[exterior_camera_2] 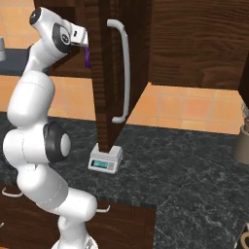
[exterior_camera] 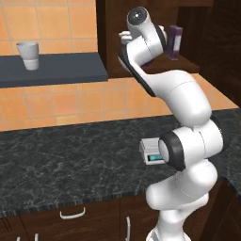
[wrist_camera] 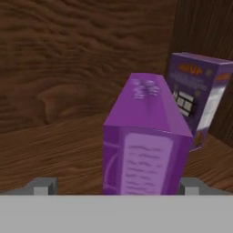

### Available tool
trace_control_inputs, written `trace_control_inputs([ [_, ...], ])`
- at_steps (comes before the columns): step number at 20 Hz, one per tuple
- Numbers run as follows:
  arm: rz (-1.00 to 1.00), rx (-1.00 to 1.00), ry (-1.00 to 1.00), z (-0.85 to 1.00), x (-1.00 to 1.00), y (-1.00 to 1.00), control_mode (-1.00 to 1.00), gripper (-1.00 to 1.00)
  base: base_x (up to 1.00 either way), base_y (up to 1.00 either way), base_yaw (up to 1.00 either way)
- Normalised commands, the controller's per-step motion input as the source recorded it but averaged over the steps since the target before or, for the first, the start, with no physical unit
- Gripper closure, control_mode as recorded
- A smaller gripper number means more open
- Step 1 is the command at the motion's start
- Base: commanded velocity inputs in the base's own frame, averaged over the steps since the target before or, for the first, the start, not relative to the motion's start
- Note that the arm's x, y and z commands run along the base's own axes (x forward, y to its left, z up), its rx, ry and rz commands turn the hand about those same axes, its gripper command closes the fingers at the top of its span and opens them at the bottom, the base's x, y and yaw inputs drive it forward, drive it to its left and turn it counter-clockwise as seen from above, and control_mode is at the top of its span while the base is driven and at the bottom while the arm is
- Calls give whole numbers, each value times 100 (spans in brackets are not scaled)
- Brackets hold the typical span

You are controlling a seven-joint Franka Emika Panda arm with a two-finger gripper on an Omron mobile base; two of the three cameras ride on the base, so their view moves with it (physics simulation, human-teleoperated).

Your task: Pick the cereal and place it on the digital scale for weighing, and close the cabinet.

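The cereal [wrist_camera: 145,136], a slim deep-purple box, stands on the shelf inside the cabinet [wrist_camera: 68,68], close in front of the hand. My gripper [wrist_camera: 116,186] is open, one finger tip on each side of the box; the right tip sits near its edge and the left tip stands apart from it. From the right base view a sliver of the cereal [exterior_camera_2: 87,56] shows below the gripper [exterior_camera_2: 80,36], beside the open cabinet door [exterior_camera_2: 109,73] with its silver bar handle [exterior_camera_2: 124,73]. The digital scale [exterior_camera_2: 105,159] [exterior_camera: 151,151] sits on the counter under the door.
A second purple box with a pale face [wrist_camera: 198,98] [exterior_camera: 175,42] stands just right of the cereal. A white cup [exterior_camera: 28,55] rests on the dark wall shelf [exterior_camera: 61,68]. The black stone counter [exterior_camera: 70,155] runs below, with a jar [exterior_camera_2: 241,141] at far right.
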Motion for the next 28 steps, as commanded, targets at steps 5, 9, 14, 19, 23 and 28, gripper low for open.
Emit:
trace_control_inputs([
  [5, -2, 0, 0, -13, 3, -6, -100, 100, 0, 0, 0],
  [9, 0, 0, -3, -22, 2, 0, -100, 100, 0, 0, 0],
  [14, 1, 0, -6, -17, 0, -1, -100, 100, 0, 0, 0],
  [19, 1, -3, -12, 1, -67, 14, -100, 100, 0, 0, 0],
  [23, 13, 0, -32, 22, -100, 9, -100, 100, 0, 0, 0],
  [28, 15, 0, -8, 0, -100, 4, -100, 100, 0, 0, 0],
])
